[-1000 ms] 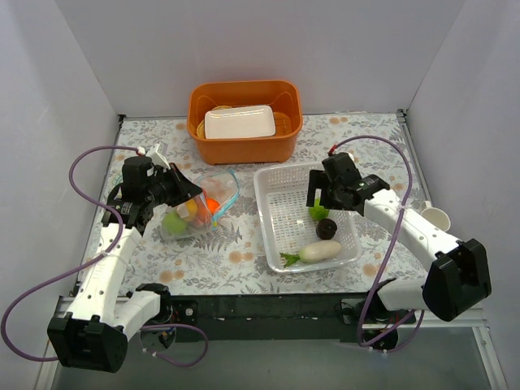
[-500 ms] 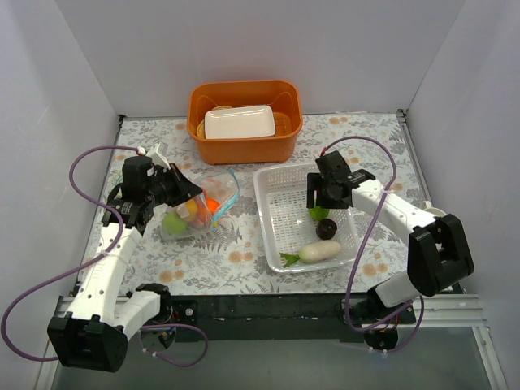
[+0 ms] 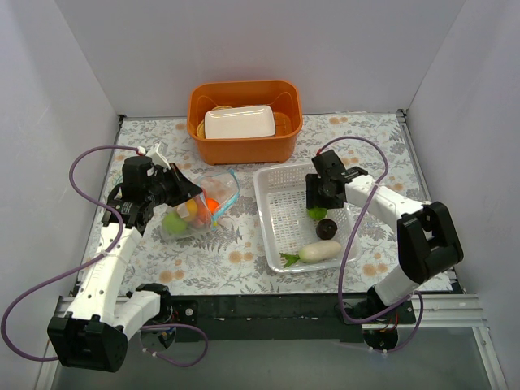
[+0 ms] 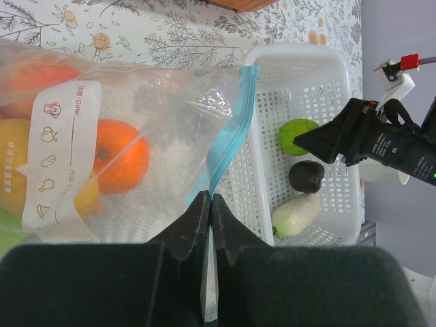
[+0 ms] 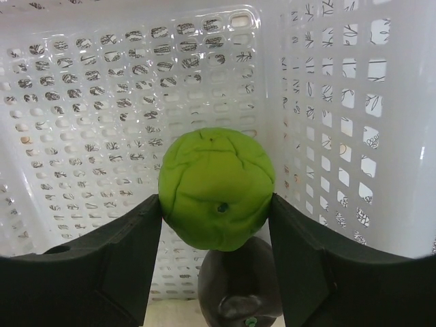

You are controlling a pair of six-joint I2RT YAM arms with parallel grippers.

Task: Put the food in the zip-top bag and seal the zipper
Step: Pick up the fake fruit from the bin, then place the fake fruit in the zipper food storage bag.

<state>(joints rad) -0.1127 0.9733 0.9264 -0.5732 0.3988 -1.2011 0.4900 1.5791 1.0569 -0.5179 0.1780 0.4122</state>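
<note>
The clear zip-top bag (image 3: 199,213) lies at the left and holds an orange (image 4: 119,155), a green apple and other toy fruit. My left gripper (image 4: 210,201) is shut on the bag's mouth edge, at the blue-teal zipper (image 4: 228,129). My right gripper (image 5: 216,204) is inside the white mesh basket (image 3: 272,219), and both of its fingers press on a green apple (image 5: 216,189). A dark purple fruit (image 5: 242,286) lies just below the apple. A white radish (image 3: 318,251) with green leaves lies at the basket's near end.
An orange tub (image 3: 244,146) with a white tray (image 3: 238,123) in it stands at the back centre. A small white cup (image 3: 436,216) sits at the right edge. White walls enclose the floral-patterned table.
My right gripper has shifted slightly left and lower in the basket, and the arm's elbow has folded in. The left arm and the bag have not moved.
</note>
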